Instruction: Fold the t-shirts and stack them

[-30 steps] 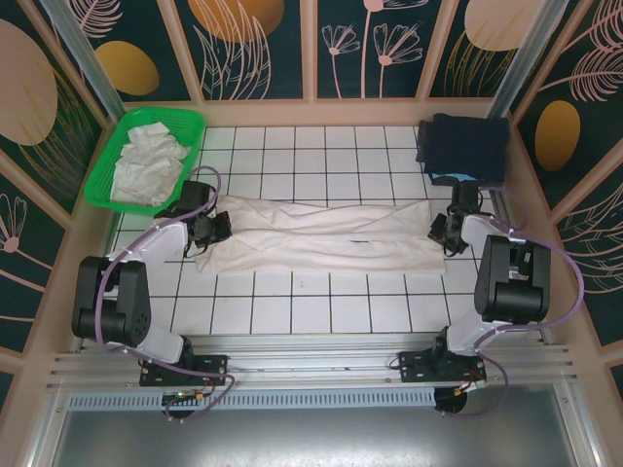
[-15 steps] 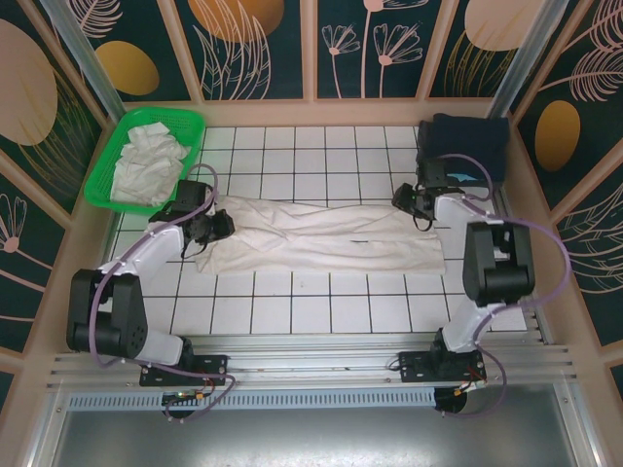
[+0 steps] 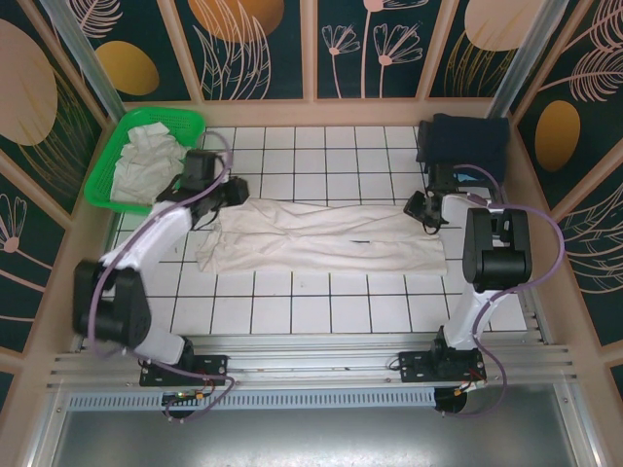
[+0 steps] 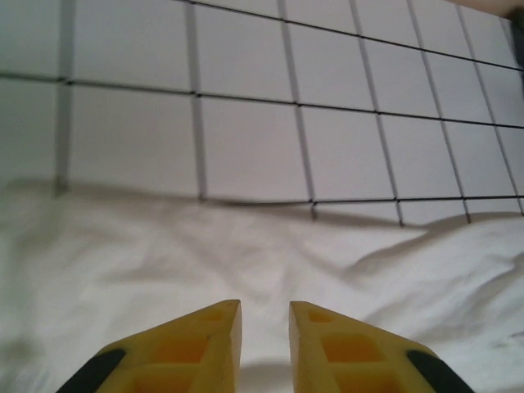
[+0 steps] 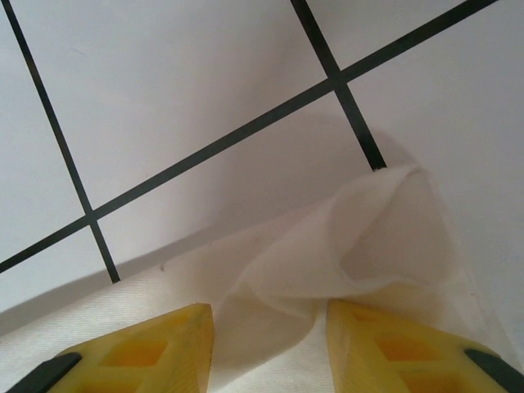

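Left end effector [image 4: 264, 306] hangs slightly parted and empty over the white pair of trousers [image 3: 321, 238] on the table [image 3: 292, 304]; right end effector [image 5: 266, 315] stands released, straddling its raised corner.

the surface [image 3: 321, 302] is a spread of white square tiles ruled off by thin black lines, evenly lit, with only soft shadows. dark teal wall panels [image 3: 389, 44] close it in on the left, far and right sides, printed with pale line-drawn leaves and flowers and with orange and tan ovals. pale wooden strips [image 3: 308, 49] frame the panels, and a slanted aluminium post [image 3: 83, 49] stands in each far corner. along the near edge runs a grooved aluminium rail [image 3: 311, 358], then a perforated strip [image 3: 311, 399] and a dull grey metal sheet [image 3: 292, 438].
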Controlling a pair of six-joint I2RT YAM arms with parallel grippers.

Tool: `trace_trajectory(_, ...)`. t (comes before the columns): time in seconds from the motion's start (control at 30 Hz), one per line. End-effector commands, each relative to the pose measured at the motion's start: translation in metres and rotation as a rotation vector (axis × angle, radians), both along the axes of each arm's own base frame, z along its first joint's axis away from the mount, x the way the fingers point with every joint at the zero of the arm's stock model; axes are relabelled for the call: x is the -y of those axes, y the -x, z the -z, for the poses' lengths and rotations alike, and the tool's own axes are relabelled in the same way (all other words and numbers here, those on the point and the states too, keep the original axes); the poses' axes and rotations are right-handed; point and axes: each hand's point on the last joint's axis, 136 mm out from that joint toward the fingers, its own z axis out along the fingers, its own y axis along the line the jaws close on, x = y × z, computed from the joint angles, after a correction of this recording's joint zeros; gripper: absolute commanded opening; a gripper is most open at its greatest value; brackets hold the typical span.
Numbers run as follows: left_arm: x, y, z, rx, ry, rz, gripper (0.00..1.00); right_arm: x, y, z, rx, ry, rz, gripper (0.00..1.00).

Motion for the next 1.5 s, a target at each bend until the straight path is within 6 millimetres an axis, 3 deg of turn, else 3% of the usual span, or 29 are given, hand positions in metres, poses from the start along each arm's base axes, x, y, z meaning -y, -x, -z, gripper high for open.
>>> trace_trajectory(0.0, 0.025, -0.027, 0.047, -0.052, 0.02, 0.067, 0.19, 0.007, 0.006, -0.008, 0.016, 0.0, 0.015, 0.43)
trace_trajectory(0.13, 0.022, -0.039, 0.097, -0.142, -0.003, 0.03, 0.13, 0.019, 0.01, -0.005, 0.019, -0.025, 0.028, 0.44)
trace_trajectory(0.4, -0.021, -0.017, 0.153, -0.246, -0.006, -0.091, 0.09, 0.045, 0.02, 0.008, -0.01, -0.049, 0.081, 0.44)
trace_trajectory(0.57, -0.035, -0.007, 0.164, -0.258, -0.014, -0.126, 0.09, 0.063, 0.022, 0.01, -0.043, -0.052, 0.126, 0.47)
trace_trajectory(0.73, -0.036, -0.006, 0.17, -0.269, -0.014, -0.122, 0.08, 0.09, 0.027, 0.016, -0.089, -0.02, 0.206, 0.47)
trace_trajectory(0.93, -0.034, -0.005, 0.164, -0.262, -0.009, -0.1, 0.09, 0.105, 0.03, -0.01, -0.084, 0.065, 0.246, 0.51)
trace_trajectory(1.03, -0.029, -0.009, 0.153, -0.253, 0.005, -0.07, 0.14, 0.094, 0.028, -0.037, -0.062, 0.186, 0.216, 0.52)
trace_trajectory(1.13, -0.025, -0.016, 0.129, -0.215, 0.029, -0.057, 0.2, 0.051, 0.02, -0.062, 0.015, 0.191, 0.116, 0.54)
trace_trajectory(1.2, -0.023, -0.017, 0.111, -0.182, 0.038, -0.048, 0.23, 0.021, 0.017, -0.068, 0.056, 0.148, 0.056, 0.54)
trace_trajectory(1.33, -0.027, -0.007, 0.079, -0.133, 0.008, -0.046, 0.27, -0.023, 0.019, -0.059, 0.091, 0.046, -0.027, 0.54)
trace_trajectory(1.47, -0.035, 0.021, 0.056, -0.106, -0.032, -0.073, 0.3, -0.039, 0.024, -0.042, 0.084, -0.045, -0.056, 0.54)
